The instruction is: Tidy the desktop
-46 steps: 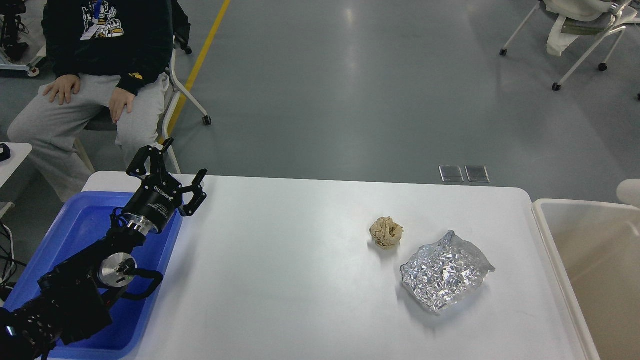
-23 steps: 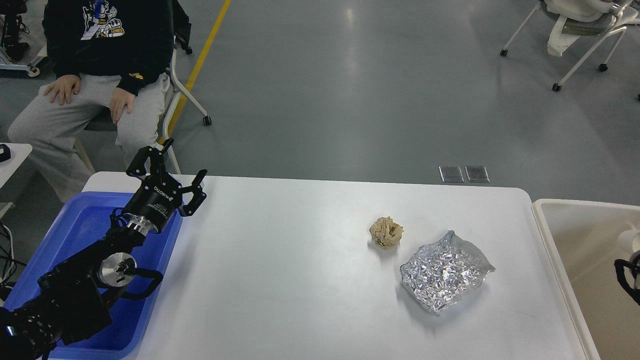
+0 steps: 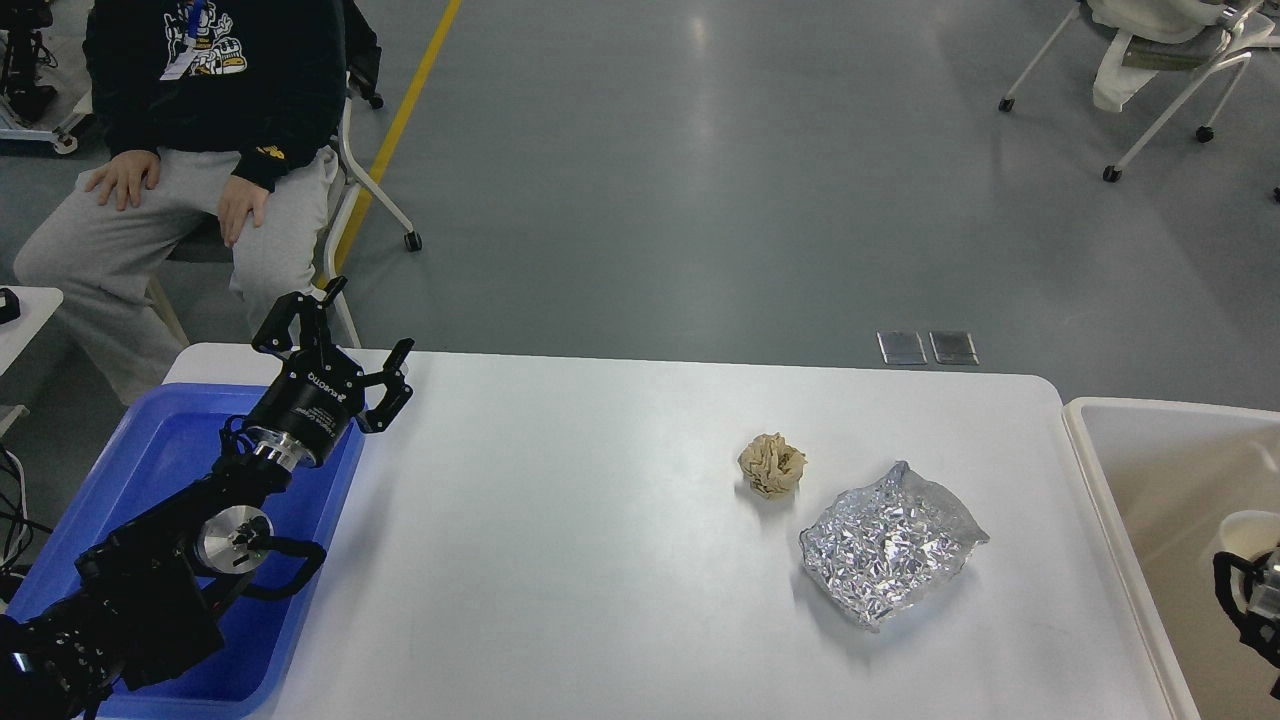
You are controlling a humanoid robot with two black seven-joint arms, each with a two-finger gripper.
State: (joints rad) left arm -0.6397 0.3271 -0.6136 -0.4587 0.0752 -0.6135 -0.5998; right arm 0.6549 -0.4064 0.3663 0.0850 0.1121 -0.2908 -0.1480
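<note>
The white desktop (image 3: 560,540) fills the middle of the head view. A crumpled brown paper ball (image 3: 772,465) lies right of centre. A crinkled silver foil bag (image 3: 888,541) lies just in front and to the right of it. My left gripper (image 3: 362,322) is open and empty, raised over the far right corner of the blue tray (image 3: 150,460). Only a dark end of my right arm (image 3: 1245,592) shows at the right edge, over the beige tub (image 3: 1110,480), with a white rounded thing (image 3: 1246,530) against it. I cannot tell its fingers apart.
A person in a black hoodie and grey trousers (image 3: 190,170) sits on a chair just beyond the desktop's far left corner. Another white table corner (image 3: 25,310) is at the far left. Rolling chairs (image 3: 1160,60) stand far back right on the grey floor.
My right arm's end has come into view, and it and the white rounded thing have moved down along the right edge over the beige tub. My left arm, the ball and the bag have not moved.
</note>
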